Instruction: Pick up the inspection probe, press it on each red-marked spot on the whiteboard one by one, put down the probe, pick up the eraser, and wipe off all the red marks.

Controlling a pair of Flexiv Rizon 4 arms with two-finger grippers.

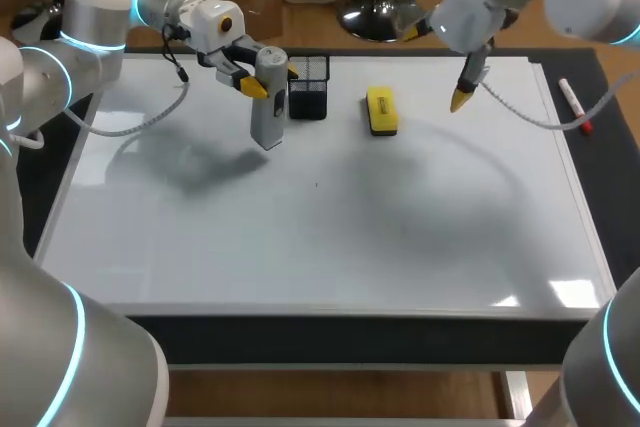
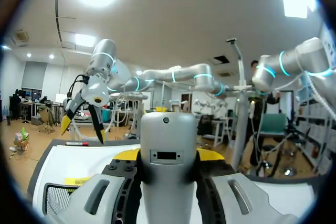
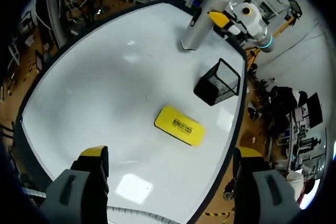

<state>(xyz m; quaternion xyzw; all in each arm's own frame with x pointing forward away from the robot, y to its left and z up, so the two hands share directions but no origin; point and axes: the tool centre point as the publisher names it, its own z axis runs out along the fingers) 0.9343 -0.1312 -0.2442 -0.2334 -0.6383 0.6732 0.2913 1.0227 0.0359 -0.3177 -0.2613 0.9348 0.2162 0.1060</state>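
My left gripper (image 1: 268, 79) is shut on the grey inspection probe (image 1: 268, 107), which hangs nearly upright with its lower end well above the whiteboard (image 1: 300, 237) at the back left. The probe (image 2: 168, 156) fills the left wrist view between the yellow tips. The yellow eraser (image 1: 381, 110) lies flat on the board right of the probe. My right gripper (image 1: 462, 95) hangs open above the board's back right, and the eraser (image 3: 179, 125) lies ahead of its fingers (image 3: 94, 156). The probe (image 3: 197, 27) and left gripper (image 3: 227, 20) show beyond. I see no red marks on the board.
A black mesh cup (image 1: 308, 87) stands right beside the probe, between it and the eraser; it shows as the cup (image 3: 218, 82) in the right wrist view. A red-capped marker (image 1: 575, 105) lies on the dark mat past the board's right edge.
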